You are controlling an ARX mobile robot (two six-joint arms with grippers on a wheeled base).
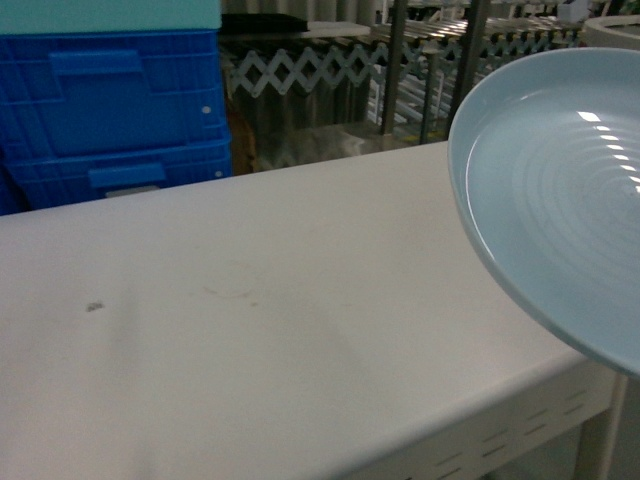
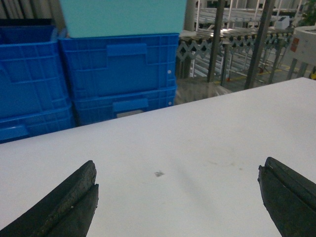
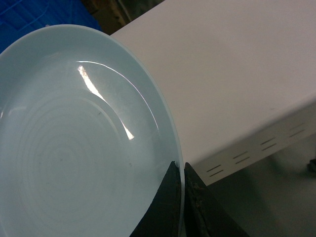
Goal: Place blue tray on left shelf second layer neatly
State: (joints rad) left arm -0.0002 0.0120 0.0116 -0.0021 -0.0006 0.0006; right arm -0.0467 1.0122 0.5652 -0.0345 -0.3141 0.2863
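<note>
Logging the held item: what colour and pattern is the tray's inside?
Pale sky-blue, glossy, with faint concentric rings; the blue tray shows best in the right wrist view.

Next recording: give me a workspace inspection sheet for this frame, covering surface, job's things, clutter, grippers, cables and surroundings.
Surface: white flat table, bare apart from a small dark speck and faint scuffs.
Job's things: pale sky-blue glossy round plastic tray, held tilted off the table's right end; target shelf tier not identifiable.
Clutter: nothing seen on the table.
Grippers: right gripper pinches the tray's rim; left gripper open and empty above the table.
Cables: nothing seen.
Surroundings: stacked dark-blue ribbed plastic crates behind the table, a teal bin on top, steel roller racks farther back.
</note>
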